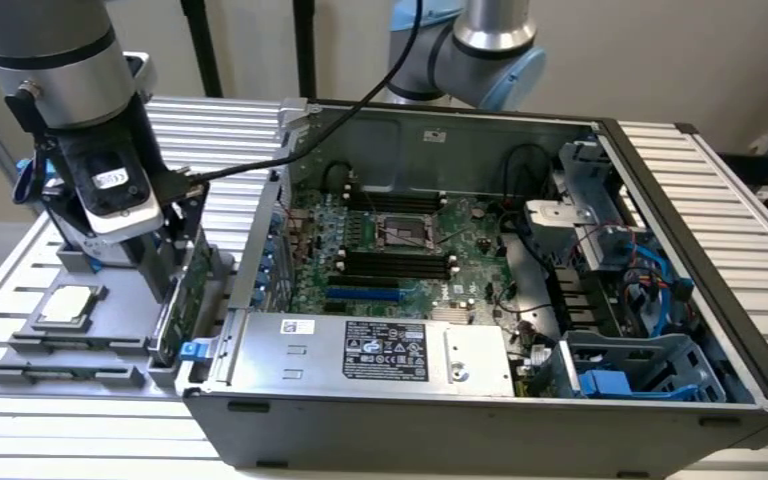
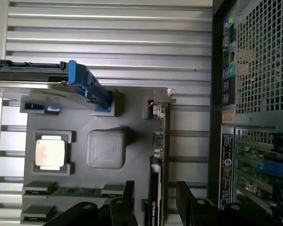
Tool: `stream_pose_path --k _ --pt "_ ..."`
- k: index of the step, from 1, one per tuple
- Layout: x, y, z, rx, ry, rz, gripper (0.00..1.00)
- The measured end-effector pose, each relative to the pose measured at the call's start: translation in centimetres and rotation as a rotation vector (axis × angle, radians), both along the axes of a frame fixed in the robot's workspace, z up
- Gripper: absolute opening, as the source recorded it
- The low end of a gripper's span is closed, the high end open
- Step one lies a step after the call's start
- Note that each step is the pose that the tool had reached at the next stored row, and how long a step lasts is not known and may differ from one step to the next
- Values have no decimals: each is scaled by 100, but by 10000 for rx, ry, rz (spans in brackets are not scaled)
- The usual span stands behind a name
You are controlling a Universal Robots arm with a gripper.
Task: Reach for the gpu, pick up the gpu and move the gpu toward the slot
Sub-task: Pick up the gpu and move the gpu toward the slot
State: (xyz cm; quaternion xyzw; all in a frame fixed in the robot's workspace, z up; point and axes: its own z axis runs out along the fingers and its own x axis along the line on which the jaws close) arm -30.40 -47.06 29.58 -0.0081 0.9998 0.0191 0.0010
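Looking down the wrist view, the gripper (image 2: 155, 205) has its fingers (image 2: 128, 200) spread, one on each side of the gpu (image 2: 159, 150), not pinching it yet. The card stands on edge in the grey holder tray (image 2: 80, 113) on the surface (image 1: 51, 440), about 9 o'clock from the computer case (image 1: 491, 430). I'd guess it's light, stiff and fragile, so pinch the flat board faces near the upper edge, clear of the metal bracket (image 2: 160, 96).

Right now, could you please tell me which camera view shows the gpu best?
The wrist view: the gpu stands edge-on in the grey tray, its silver bracket visible, between the open end effector's fingers. The exterior view shows a green sliver of it beside the computer case, partly behind the end effector.
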Motion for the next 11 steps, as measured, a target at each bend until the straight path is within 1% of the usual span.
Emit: stream_pose_path --k 7,11 --pt "1 -83 -127 1 -4 -9 48" --pt "3 -102 -201 1 -39 -106 48"
